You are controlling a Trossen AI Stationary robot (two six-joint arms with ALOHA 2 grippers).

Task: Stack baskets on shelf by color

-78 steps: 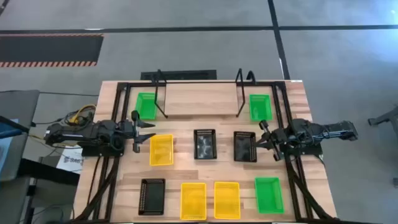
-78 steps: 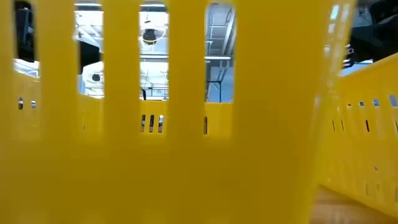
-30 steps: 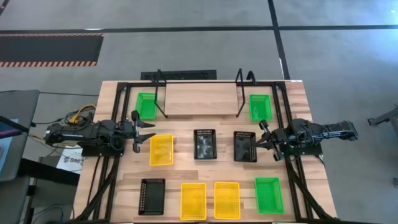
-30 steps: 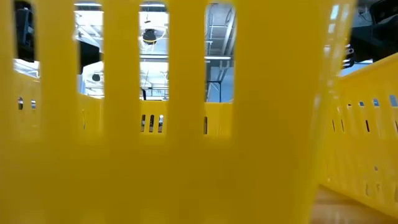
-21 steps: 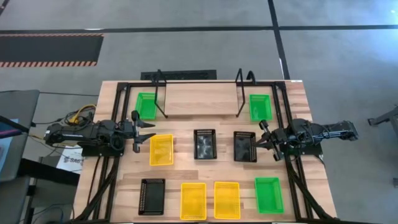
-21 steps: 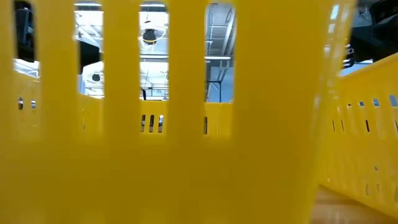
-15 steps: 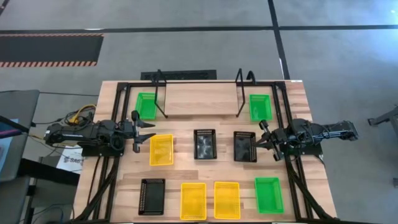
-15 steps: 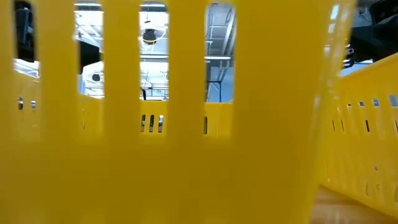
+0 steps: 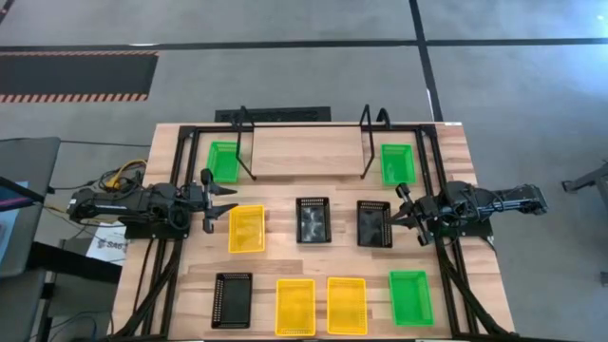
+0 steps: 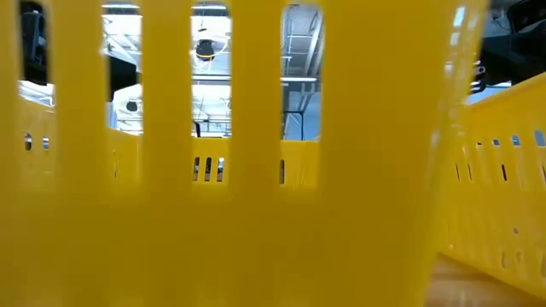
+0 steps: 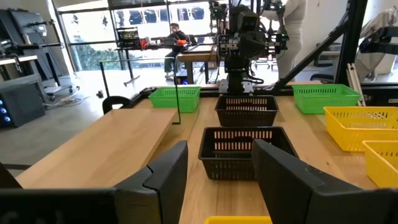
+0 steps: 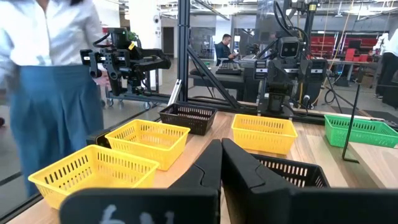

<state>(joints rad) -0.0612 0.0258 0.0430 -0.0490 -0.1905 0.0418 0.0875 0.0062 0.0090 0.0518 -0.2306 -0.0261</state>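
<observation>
The shelf (image 9: pixel 306 152) stands at the table's far middle, its pale wood top bare between two looped wire ends. Green baskets sit at its left (image 9: pixel 224 161), at its right (image 9: pixel 397 163) and at the near right (image 9: pixel 410 296). Yellow baskets (image 9: pixel 247 229) (image 9: pixel 295 306) (image 9: pixel 347 305) and black baskets (image 9: pixel 313 219) (image 9: pixel 374 224) (image 9: pixel 233 300) rest flat on the table. My left gripper (image 9: pixel 226 202) hangs open, level, just left of a yellow basket. My right gripper (image 9: pixel 399 211) is shut, level, beside a black basket's right rim (image 12: pixel 292 171).
A yellow basket's slotted wall (image 10: pixel 256 213) fills the low view. A person in a white shirt and blue trousers (image 12: pixel 50 81) stands beyond the table's near edge. Black frame bars (image 9: pixel 432 161) run along both table sides. Bare wood lies between the basket rows.
</observation>
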